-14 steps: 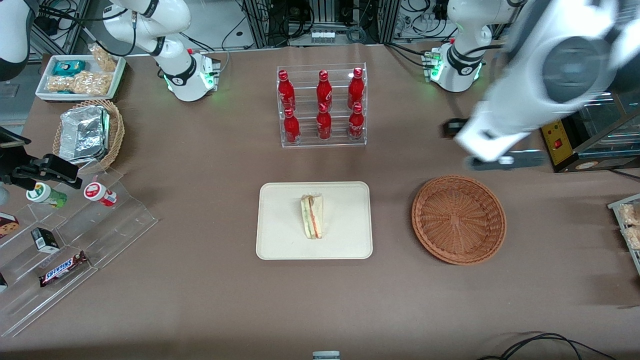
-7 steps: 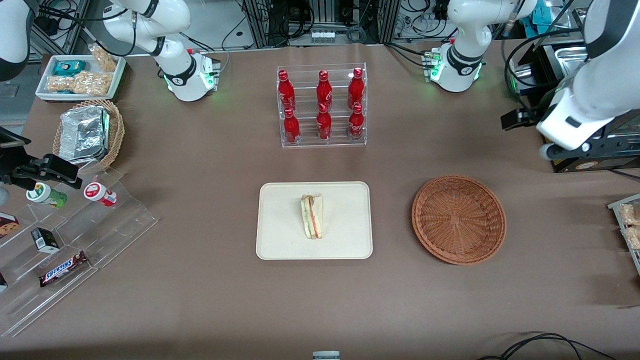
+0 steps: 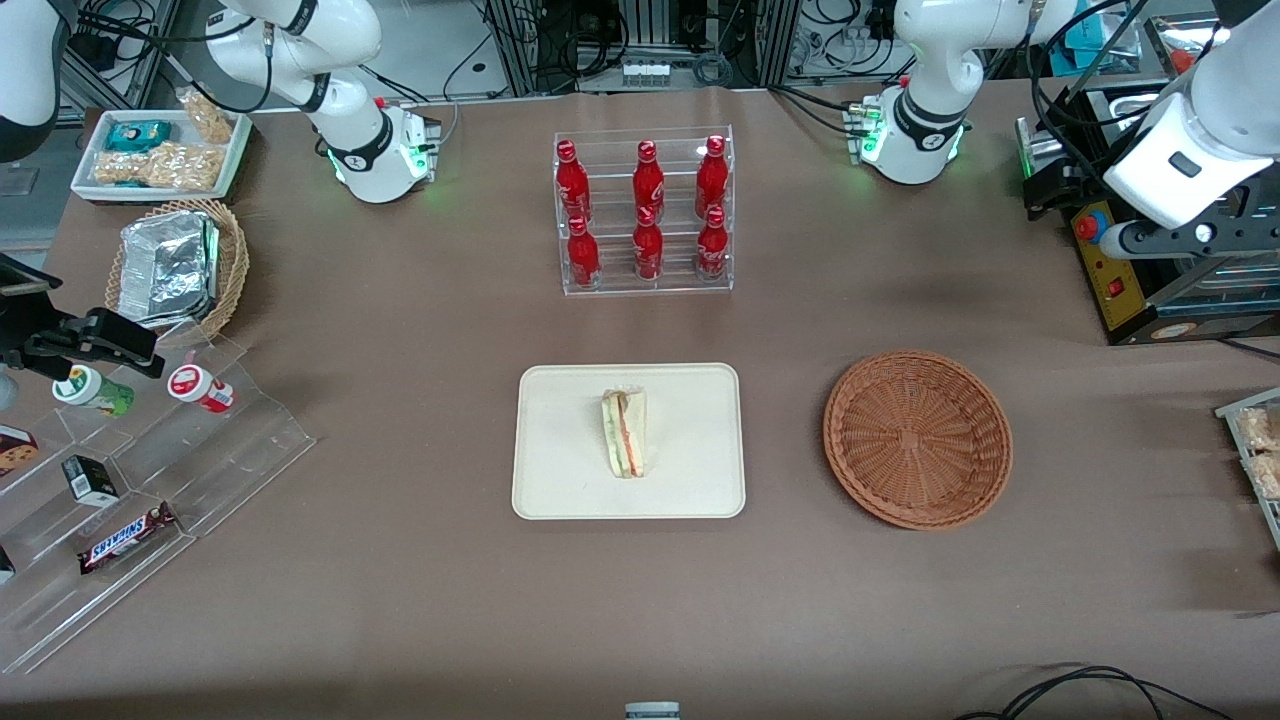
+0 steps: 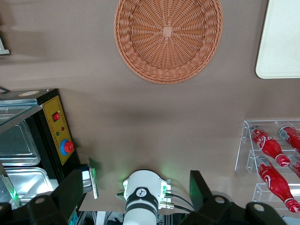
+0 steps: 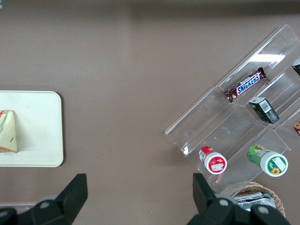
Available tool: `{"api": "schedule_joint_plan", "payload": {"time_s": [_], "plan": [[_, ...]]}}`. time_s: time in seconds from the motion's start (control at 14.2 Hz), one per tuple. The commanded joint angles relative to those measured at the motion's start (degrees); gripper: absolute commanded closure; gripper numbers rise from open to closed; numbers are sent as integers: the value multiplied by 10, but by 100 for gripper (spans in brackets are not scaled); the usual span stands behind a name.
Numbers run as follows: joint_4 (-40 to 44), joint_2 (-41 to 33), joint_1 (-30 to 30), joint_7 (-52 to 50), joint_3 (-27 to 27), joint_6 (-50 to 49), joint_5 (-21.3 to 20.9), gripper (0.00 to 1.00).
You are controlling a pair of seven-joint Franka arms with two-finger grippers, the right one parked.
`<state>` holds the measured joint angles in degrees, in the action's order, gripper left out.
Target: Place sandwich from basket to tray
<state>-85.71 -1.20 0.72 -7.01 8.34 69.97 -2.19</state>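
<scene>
The sandwich [image 3: 625, 433] lies on the cream tray [image 3: 560, 480], about at its middle. The sandwich also shows in the right wrist view [image 5: 8, 131], on the tray [image 5: 37, 131]. The reddish-brown basket [image 3: 917, 438] stands empty beside the tray, toward the working arm's end. My left gripper [image 3: 1047, 186] hangs high over the table edge at the working arm's end, farther from the front camera than the basket and well apart from it. In the left wrist view the gripper [image 4: 138, 192] is open and empty, above the arm's base, with the basket [image 4: 168, 40] and a tray corner [image 4: 281, 47] in sight.
A clear rack of red bottles [image 3: 645, 212] stands farther from the camera than the tray. A black control box with a red button [image 3: 1115, 265] and metal pans sit at the working arm's end. Snack shelves [image 3: 130, 480], a tan foil basket [image 3: 175, 265] and a white snack tray [image 3: 160, 150] are at the parked arm's end.
My left arm has swung away from above the basket toward the working arm's end of the table and farther from the camera. Sandwich, tray and basket have not moved.
</scene>
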Motion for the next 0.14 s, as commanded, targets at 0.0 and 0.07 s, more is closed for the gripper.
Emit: {"api": "schedule_joint_plan", "payload": {"time_s": [0.0, 0.07], "plan": [[1, -6, 9, 12, -9, -5, 6, 0], [1, -6, 9, 12, -9, -5, 7, 0]]}}
